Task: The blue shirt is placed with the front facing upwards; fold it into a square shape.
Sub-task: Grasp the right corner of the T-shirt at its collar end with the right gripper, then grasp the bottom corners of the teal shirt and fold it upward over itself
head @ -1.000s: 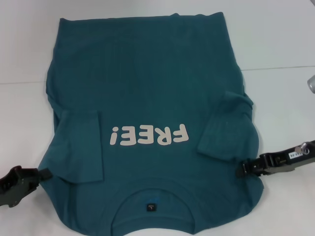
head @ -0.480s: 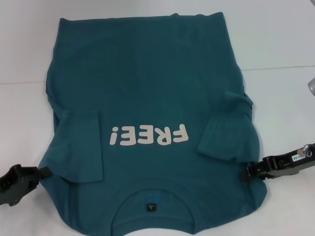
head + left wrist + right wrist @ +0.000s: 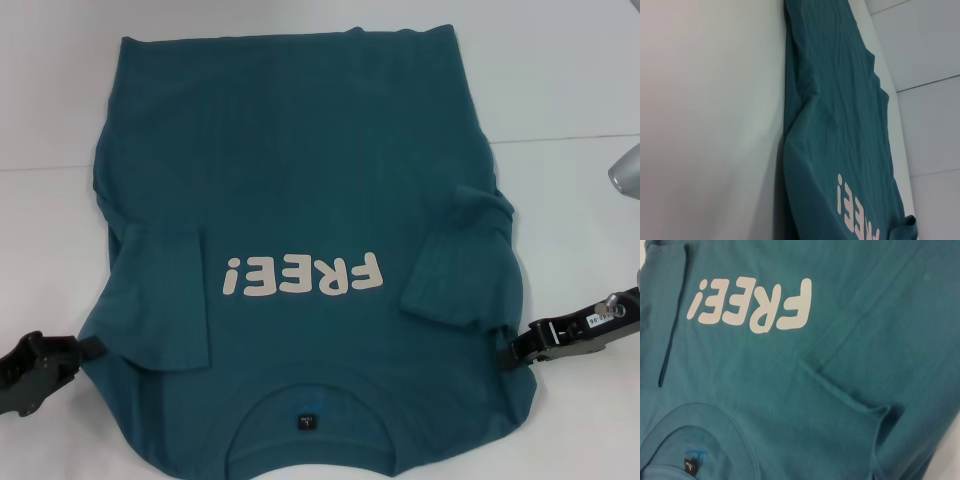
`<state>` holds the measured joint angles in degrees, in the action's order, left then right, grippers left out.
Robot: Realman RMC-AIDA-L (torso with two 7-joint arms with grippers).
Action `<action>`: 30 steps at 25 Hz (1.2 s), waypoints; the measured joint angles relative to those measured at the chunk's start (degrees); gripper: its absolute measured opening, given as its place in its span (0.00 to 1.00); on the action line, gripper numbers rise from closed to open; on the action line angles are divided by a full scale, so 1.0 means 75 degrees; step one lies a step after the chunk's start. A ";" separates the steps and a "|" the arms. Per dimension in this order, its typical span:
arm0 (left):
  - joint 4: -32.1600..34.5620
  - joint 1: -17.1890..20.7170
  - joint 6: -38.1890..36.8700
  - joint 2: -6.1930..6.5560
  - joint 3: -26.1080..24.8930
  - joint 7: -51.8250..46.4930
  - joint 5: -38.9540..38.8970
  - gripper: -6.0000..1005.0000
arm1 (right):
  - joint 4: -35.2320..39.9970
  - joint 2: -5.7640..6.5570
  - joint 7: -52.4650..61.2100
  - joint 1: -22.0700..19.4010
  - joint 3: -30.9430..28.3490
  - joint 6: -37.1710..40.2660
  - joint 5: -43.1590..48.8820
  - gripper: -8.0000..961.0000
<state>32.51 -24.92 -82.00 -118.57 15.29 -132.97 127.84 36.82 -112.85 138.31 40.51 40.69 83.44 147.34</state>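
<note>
The blue shirt (image 3: 300, 170) lies flat on the white table (image 3: 560, 80), front up, with cream "FREE!" lettering (image 3: 303, 275). Its round collar with a small dark label (image 3: 306, 422) points toward me. Both short sleeves, one (image 3: 165, 300) and the other (image 3: 460, 265), are folded inward onto the body. My left gripper (image 3: 88, 350) sits low at the shirt's left edge, beside the folded sleeve. My right gripper (image 3: 510, 352) is at the shirt's right edge, just below the other sleeve. The right wrist view shows the lettering (image 3: 752, 302) and a sleeve hem (image 3: 840, 390); the left wrist view looks along the shirt (image 3: 830, 100).
A grey rounded metal part (image 3: 627, 172) shows at the right edge of the head view. A thin seam (image 3: 560, 137) crosses the table behind the shirt. Bare white table surrounds the shirt on the left, right and far sides.
My right gripper has slid outward to the right, from over the shirt's edge to just at it. The left gripper has not moved. The shirt stays put.
</note>
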 joint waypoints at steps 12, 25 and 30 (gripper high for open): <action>0.0023 -0.0010 -0.0077 0.0005 0.0124 0.0041 0.0074 0.05 | 0.0035 0.0002 -0.0188 -0.0093 -0.0039 0.0170 -0.0046 0.05; 0.0841 0.0066 -0.1468 0.0137 0.0203 0.0196 0.1154 0.05 | 0.1088 0.0216 -0.0212 -0.0951 -0.0095 0.1350 -0.0023 0.05; 0.1249 0.0206 -0.2074 0.0140 0.0216 0.0202 0.1580 0.05 | 0.1119 0.0384 -0.0264 -0.1124 -0.0095 0.1646 -0.0021 0.05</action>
<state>41.88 -23.37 -97.55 -117.51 16.91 -131.45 139.69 45.22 -109.97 136.33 32.08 39.98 95.78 147.18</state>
